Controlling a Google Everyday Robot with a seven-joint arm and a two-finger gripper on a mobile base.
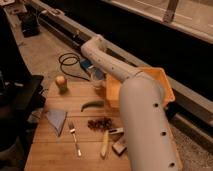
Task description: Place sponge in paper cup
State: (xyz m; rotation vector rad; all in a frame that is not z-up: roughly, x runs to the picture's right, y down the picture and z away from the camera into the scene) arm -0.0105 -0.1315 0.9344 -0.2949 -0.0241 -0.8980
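Claw (pixel 89 65) above paper cup (pixel 98 80) — sponge (pixel 86 64)

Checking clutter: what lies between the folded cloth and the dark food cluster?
Only the fork, its head end, in the camera view; the gripper is far off by the paper cup.

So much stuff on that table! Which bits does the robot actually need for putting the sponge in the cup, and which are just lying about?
Part of the job:
- sponge, light blue, at the far end of the arm
- paper cup, just below it
- gripper, by the sponge, above the cup

Just lying about:
- yellow bin
- apple
- green pepper
- folded cloth
- fork
- black cable
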